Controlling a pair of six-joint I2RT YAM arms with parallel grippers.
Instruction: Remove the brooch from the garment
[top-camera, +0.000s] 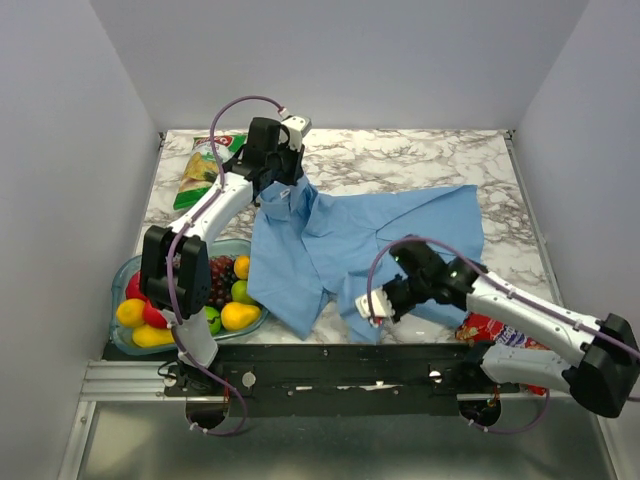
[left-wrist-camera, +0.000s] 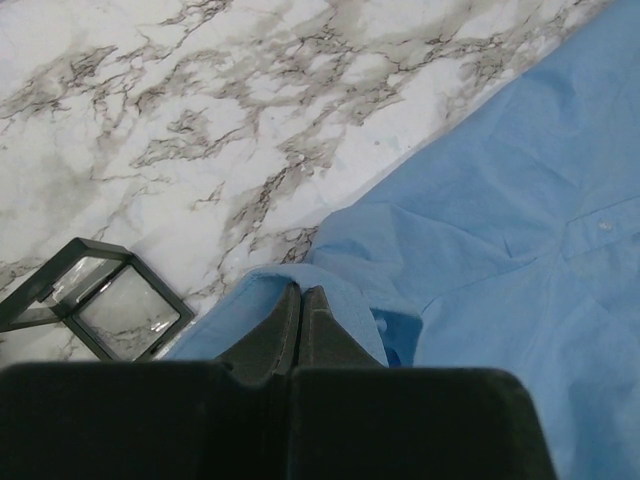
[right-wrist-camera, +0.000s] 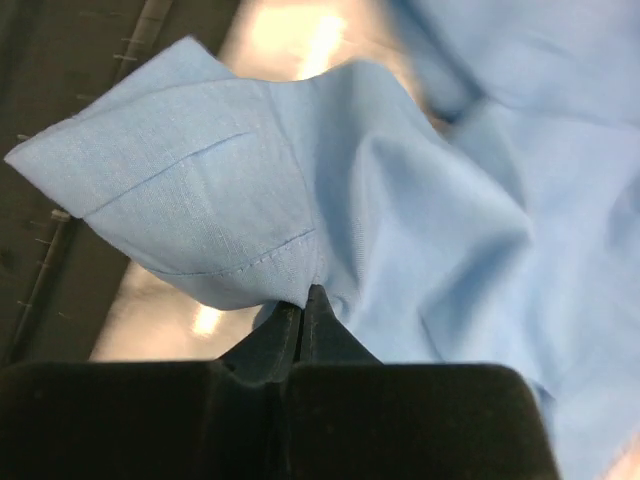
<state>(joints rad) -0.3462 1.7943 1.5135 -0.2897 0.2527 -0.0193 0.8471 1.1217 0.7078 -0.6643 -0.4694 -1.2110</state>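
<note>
When we start at the left in the view from above, we see a clear bowl (top-camera: 122, 270) full of red, yellow and green fruit (top-camera: 240, 315). It sits near the front edge of the marble table (top-camera: 400, 160). Behind the bowl lies a green snack bag (top-camera: 200, 170).

Next comes the left gripper (top-camera: 278, 190). Its camera shows the two fingers (left-wrist-camera: 268, 340) pressed together, with a bit of blue cloth pinched at the tips. That cloth is the collar end of the shirt (top-camera: 400, 225), which stands up a little from the table there. A small black-framed see-through box (left-wrist-camera: 120, 305) lies on the marble just beside it.

The light blue shirt is spread over the middle of the table, and its left side touches the bowl.

Further right, the right gripper (top-camera: 372, 308) is at the near edge of the shirt. Its fingers (right-wrist-camera: 265, 345) are squeezed together too, and a fold of the cloth bunches up at their tips. A red packet (top-camera: 485, 328) peeks out under the right arm.
</note>
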